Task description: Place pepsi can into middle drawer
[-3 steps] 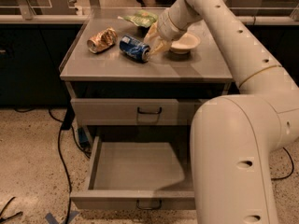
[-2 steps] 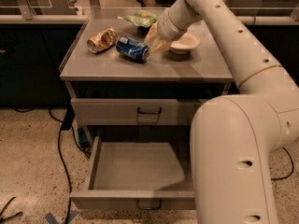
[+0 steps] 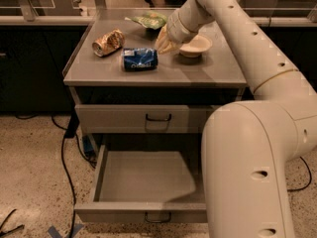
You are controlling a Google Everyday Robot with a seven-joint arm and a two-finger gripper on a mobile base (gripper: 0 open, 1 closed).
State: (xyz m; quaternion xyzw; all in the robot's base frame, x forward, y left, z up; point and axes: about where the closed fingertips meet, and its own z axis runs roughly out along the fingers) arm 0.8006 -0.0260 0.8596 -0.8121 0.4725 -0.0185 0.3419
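Hovering at upper centre, just right of the pepsi can point(image 3: 140, 59) lying sideways on the cabinet top point(image 3: 208, 71), the gripper point(image 3: 166, 42) looks poised to grab it for the open drawer point(image 3: 148, 180) below, though it is clenched shut.

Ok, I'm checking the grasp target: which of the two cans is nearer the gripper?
The blue can, just front-left of the gripper, which is beside the bowl; the gold can lies farther away.
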